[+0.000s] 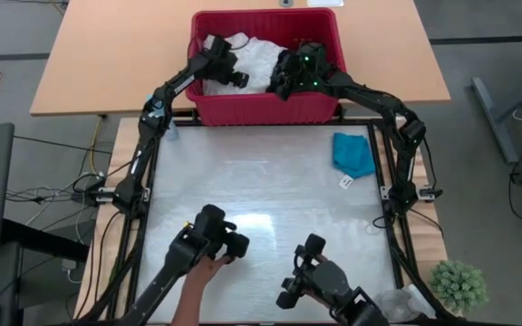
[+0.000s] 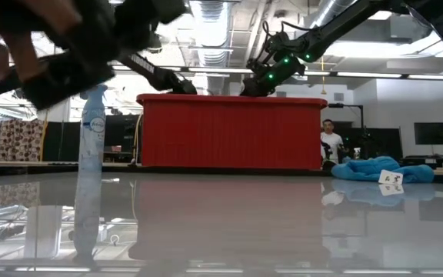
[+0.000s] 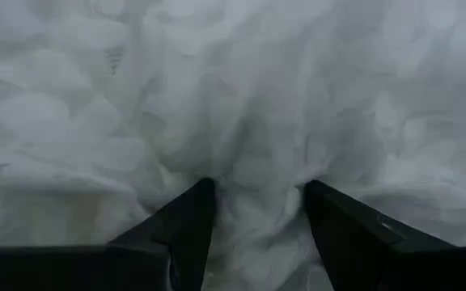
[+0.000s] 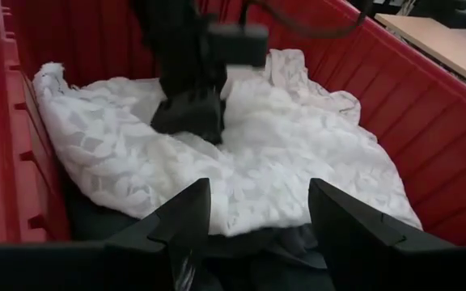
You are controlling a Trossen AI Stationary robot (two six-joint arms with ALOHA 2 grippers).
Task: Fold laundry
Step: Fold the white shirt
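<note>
The white lacy garment (image 4: pixel 281 153) lies spread in the red basket (image 1: pixel 265 107) at the table's far edge, on top of dark laundry (image 4: pixel 95 218). My left gripper (image 3: pixel 257 198) is open and sunk into the white garment near its middle; the right wrist view shows this same gripper (image 4: pixel 188 113) from outside. My right gripper (image 4: pixel 257 218) hangs open over the basket's right half (image 1: pixel 284 77), above the white garment's edge, and touches nothing. A small teal garment (image 1: pixel 353 154) lies flat on the table at the right. My left gripper comes from above, slanting down, and its open fingers (image 3: pixel 192 222) press into the white garment's upper layer. Cloth bulges up in folds between the two fingers (image 3: pixel 257 226). The garment stays lying in the basket.
At the table's near edge stand two more dark arms (image 1: pixel 211 240) (image 1: pixel 320 272), one with a person's hand (image 1: pixel 202 272) on it. A white tag (image 1: pixel 346 182) lies near the teal garment. A clear bottle (image 2: pixel 91 123) stands at the far left, and a person (image 2: pixel 331 142) stands beyond the table.
</note>
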